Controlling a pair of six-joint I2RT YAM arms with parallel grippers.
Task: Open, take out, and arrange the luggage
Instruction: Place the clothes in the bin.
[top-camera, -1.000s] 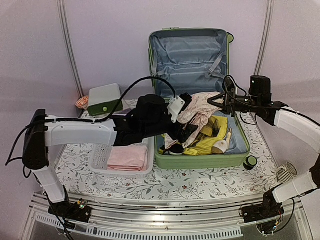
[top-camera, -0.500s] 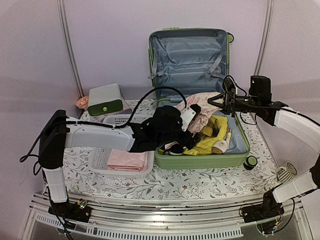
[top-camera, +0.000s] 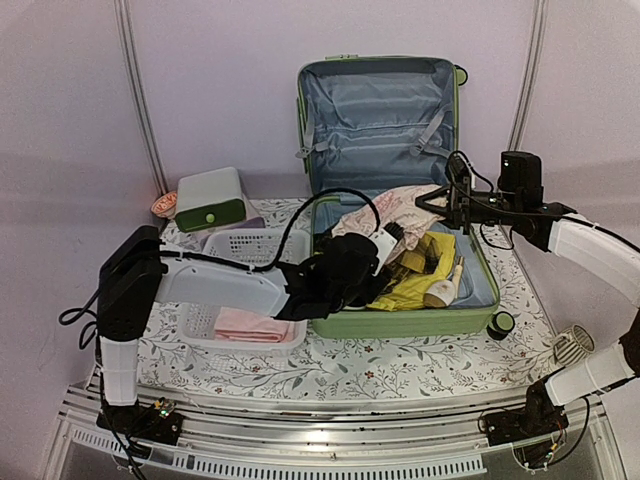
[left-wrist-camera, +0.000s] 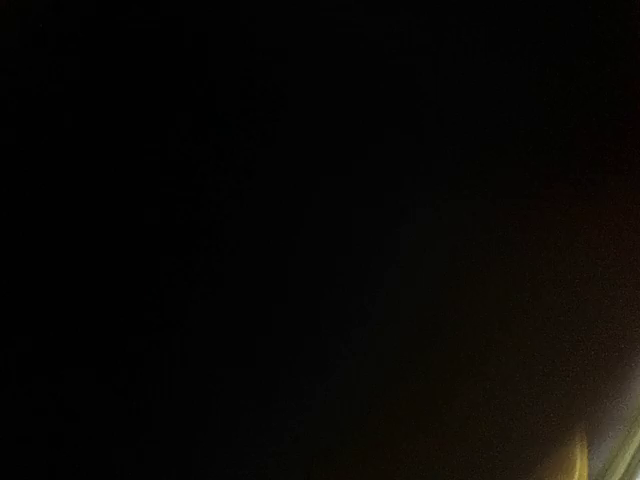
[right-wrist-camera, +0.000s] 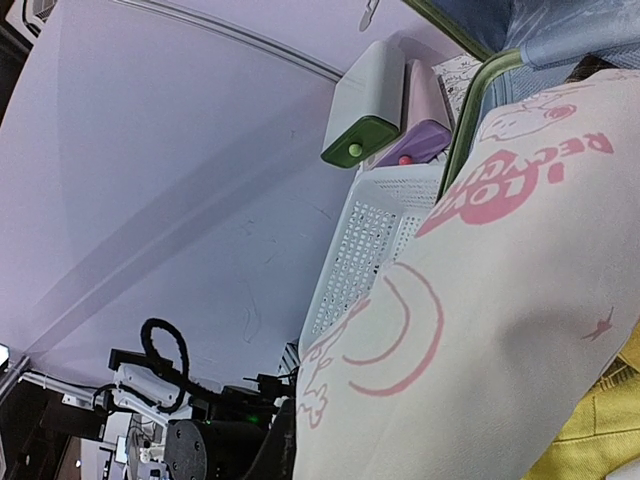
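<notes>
The light-green luggage lies open on the table, its grey-blue lined lid upright at the back. Its tray holds black clothes, a yellow garment and a cream garment with pink print. My left gripper is at the cream garment's hanging end, over the tray's left part, fingers hidden; the left wrist view is black. My right gripper hangs over the tray's back right, shut on the cream garment's raised edge. That cream garment fills the right wrist view and hides the jaws.
A white perforated basket with a folded pink cloth stands left of the luggage, also seen as the basket. Behind it sits a white-and-green drawer box. A round slotted object lies at the table's right edge.
My left arm has moved down over the luggage's left part, to the cream garment's hanging end. The right arm and the cream garment have stayed put.
</notes>
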